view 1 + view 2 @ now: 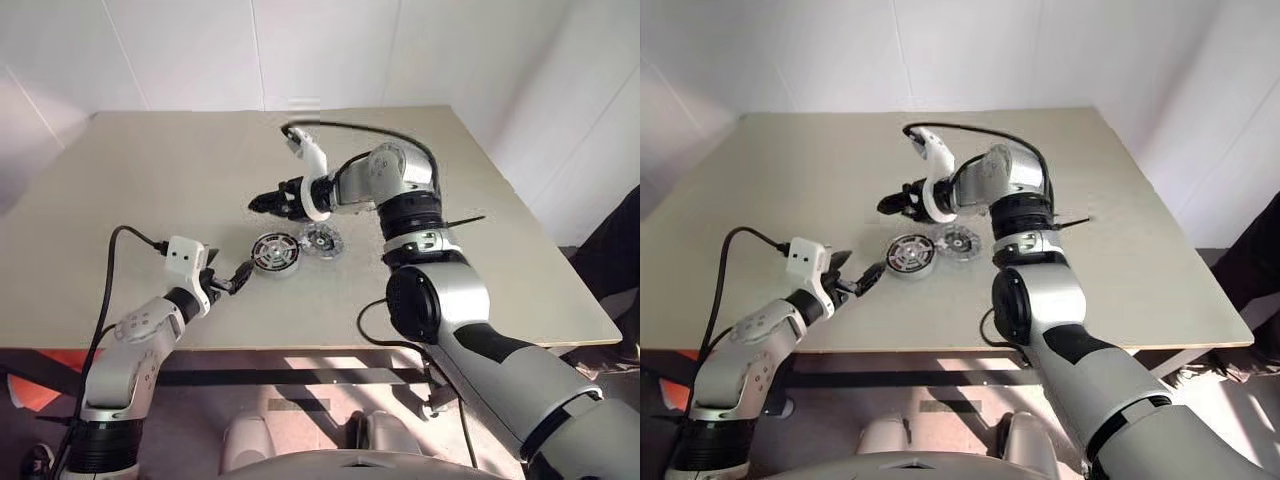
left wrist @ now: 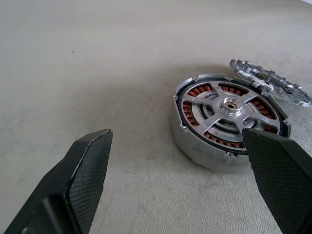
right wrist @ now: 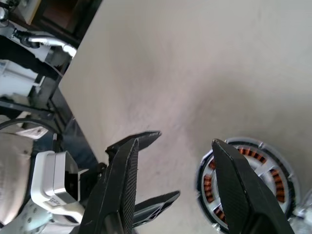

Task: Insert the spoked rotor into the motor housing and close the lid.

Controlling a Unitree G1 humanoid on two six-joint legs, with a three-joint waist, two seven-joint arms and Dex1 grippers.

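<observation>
Motor housing (image 1: 275, 252) sits mid-bench (image 1: 150, 200), spoked rotor (image 2: 229, 109) seated inside; lid (image 1: 323, 240) touches at its 3 o'clock. Left end effector (image 1: 238, 277) gapes wide at 8 o'clock; right end effector (image 1: 264, 203) hovers above, parted, empty.

Your robot's two silver-and-black arms.
White camera boxes (image 1: 184, 256) crown each wrist; black cables (image 1: 110, 290) loop alongside; fingers (image 2: 83, 170) show a carbon weave.

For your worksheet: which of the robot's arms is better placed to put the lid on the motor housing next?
Probably the right. Its hand hangs open above the table near the lid, which lies on that side of the housing. The left hand is on the other side of the housing.
</observation>
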